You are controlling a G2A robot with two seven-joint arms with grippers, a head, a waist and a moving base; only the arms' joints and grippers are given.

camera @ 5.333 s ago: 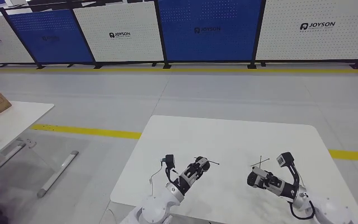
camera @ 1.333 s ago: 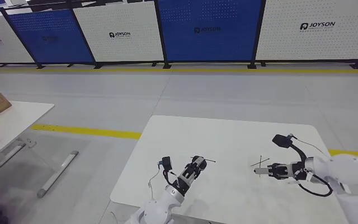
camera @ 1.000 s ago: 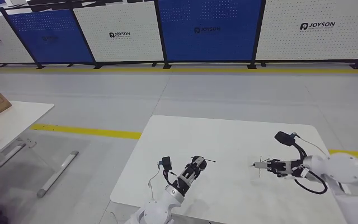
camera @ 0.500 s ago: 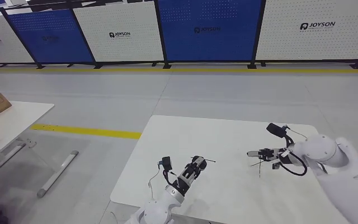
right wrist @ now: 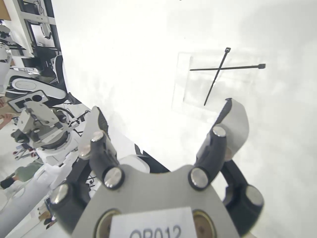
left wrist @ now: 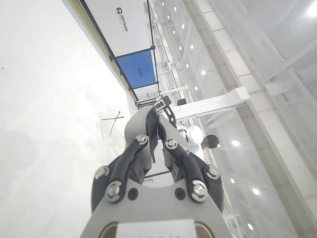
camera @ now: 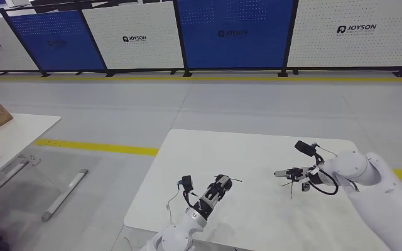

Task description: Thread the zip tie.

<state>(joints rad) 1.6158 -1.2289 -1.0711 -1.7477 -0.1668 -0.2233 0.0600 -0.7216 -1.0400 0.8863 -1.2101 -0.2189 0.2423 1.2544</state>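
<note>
At the left, the left tool (camera: 225, 182) is held well up over the near part of the desk (camera: 251, 150). Its fingers are pressed together, and in the top view a thin black tie (camera: 235, 180) appears to jut from its tip, so I judge it to be pinching that tie. The left wrist view does not show the strap between the pads.

Further right, two crossed ties (right wrist: 219, 69) lie flat on the desk, one over the other, one head pointing right, the other to the far side. The right tool (right wrist: 163, 106) hovers just beside them with its fingers spread wide and nothing between them. One fingertip is near the tail of the slanted tie, not touching it.

The step in hand looks like the pick-up of a tie from the desk; no threading has begun. The next move calls for lowering the open tool so its fingers straddle a single strap, away from the crossing, or both ties may come up together. The strap is thin and lies flat, so the tips must come right down to the surface before closing.
</note>
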